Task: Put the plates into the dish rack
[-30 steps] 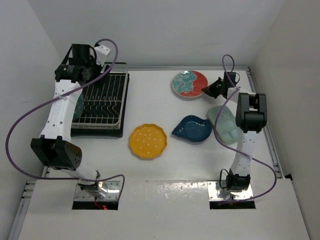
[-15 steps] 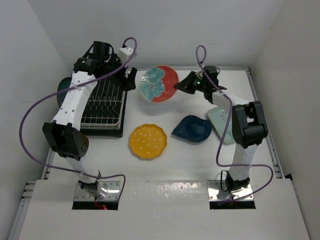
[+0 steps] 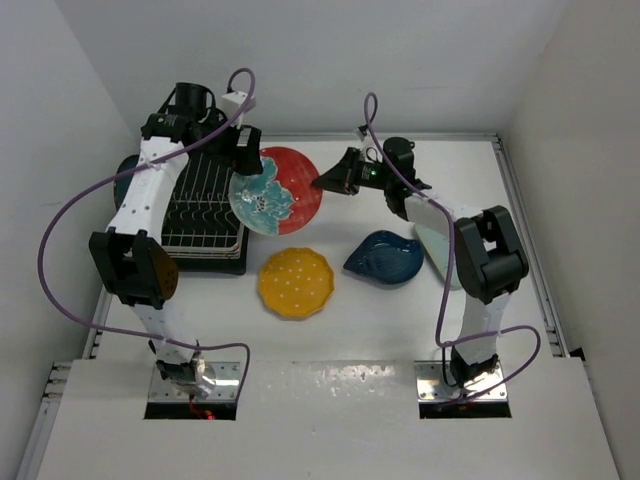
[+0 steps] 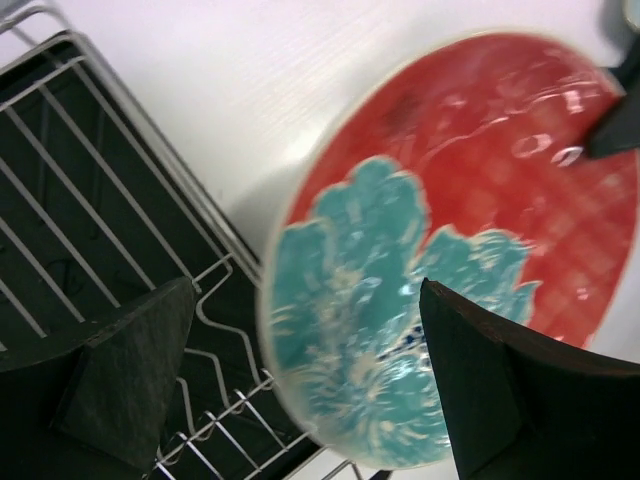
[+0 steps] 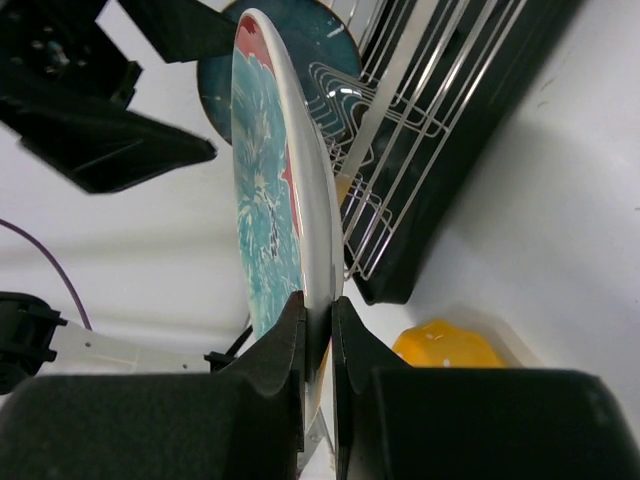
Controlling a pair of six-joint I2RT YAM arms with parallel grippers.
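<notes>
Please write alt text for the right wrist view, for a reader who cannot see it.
The right fingers pinch the rim of the red-and-turquoise plate, holding it on edge. Behind it lies the dish rack; a yellow plate shows lower right.

L arm [image 3: 140, 215]: raised toward 12 o'clock, wrist turned to 4 | L gripper [image 3: 247, 152]: jaws wide apart | R arm [image 3: 480, 260]: forearm reaching to 10 o'clock | R gripper [image 3: 322, 184]: pointing 9, pinched on red-and-turquoise plate [image 3: 280, 190] rim
</notes>
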